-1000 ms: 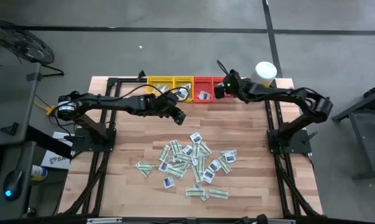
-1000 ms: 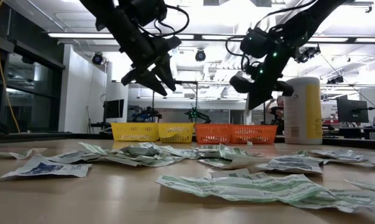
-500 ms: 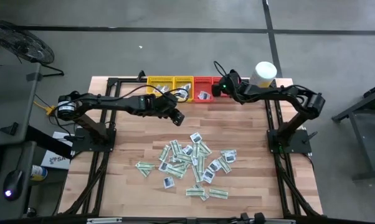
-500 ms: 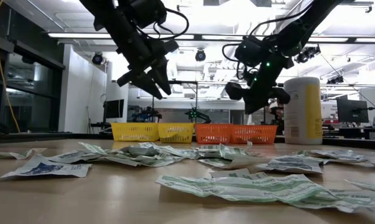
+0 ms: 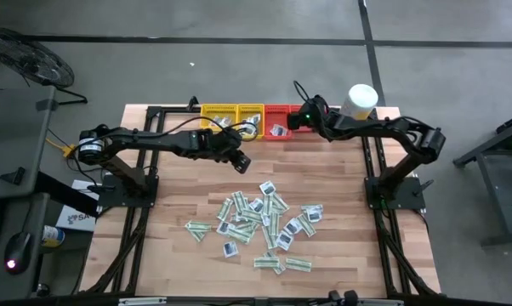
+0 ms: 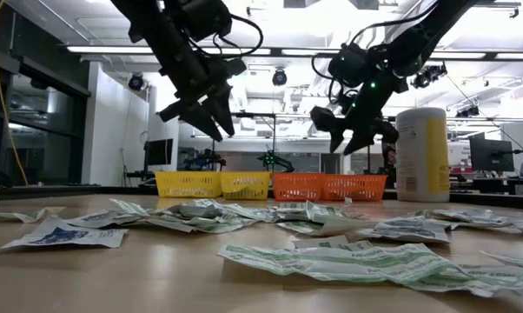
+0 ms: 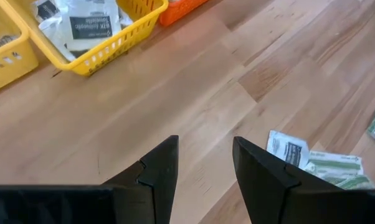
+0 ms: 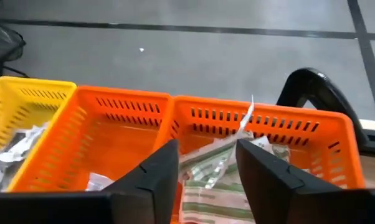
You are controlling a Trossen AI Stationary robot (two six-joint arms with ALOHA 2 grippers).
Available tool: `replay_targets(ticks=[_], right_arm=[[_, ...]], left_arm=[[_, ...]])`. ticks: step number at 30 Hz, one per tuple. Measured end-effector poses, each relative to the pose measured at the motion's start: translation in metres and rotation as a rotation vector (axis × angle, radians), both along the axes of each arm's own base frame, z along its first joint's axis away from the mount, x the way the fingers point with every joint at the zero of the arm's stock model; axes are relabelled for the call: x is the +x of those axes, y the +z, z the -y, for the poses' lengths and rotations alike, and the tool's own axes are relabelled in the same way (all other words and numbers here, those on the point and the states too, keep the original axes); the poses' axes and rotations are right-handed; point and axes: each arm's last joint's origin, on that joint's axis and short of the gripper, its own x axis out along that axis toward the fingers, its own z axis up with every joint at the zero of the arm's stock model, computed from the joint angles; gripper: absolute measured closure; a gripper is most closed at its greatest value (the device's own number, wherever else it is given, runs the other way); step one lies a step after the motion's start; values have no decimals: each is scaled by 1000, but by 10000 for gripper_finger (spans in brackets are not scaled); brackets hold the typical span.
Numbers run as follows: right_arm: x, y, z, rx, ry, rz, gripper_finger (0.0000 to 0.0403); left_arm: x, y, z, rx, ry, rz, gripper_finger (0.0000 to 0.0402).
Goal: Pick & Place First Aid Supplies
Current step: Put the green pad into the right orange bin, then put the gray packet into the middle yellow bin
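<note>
The first aid supplies (image 5: 260,219) lie scattered on the wooden table's middle, narrow green-and-white strips and white squares; the low view shows them flat (image 6: 331,256). My right gripper (image 8: 206,146) hangs open above the right-hand orange tray (image 8: 337,146), where green-and-white strips (image 8: 212,180) lie below its fingers. In the high view it is at the far edge (image 5: 298,119). My left gripper (image 7: 205,142) is open above bare wood, between the yellow tray (image 7: 122,37) and the pile (image 5: 241,159). White packets (image 7: 88,28) lie in that yellow tray.
Two yellow trays (image 5: 230,113) and two orange-red trays (image 5: 281,115) stand in a row at the table's far edge. A tall white-and-yellow canister (image 5: 362,98) stands at the far right corner (image 6: 422,152). Bare wood (image 5: 179,187) lies left of the pile.
My right gripper has opened above the orange trays and has tipped its fingers further up, staying nearly where it was. The pile on the table has not moved.
</note>
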Motion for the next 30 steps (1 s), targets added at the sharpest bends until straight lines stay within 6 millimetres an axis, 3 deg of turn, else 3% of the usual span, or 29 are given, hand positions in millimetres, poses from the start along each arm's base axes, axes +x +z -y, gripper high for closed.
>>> replay_targets(ticks=[5,13,19,26,30], right_arm=[[-5,14,-2,-48,-27,6,240],[-18,51,-10,-172,-27,36,240],[-22,75,-26,-154,198,127,242],[-17,74,-49,27,493,187,241],[-15,66,-66,142,545,156,245]], left_arm=[[-4,-3,1,-21,-9,-49,250],[-5,-4,2,-37,-41,-70,250],[-5,-5,4,-45,-110,-83,250],[-4,-5,5,-73,-176,-74,250],[-4,-5,7,-112,-225,-60,250]])
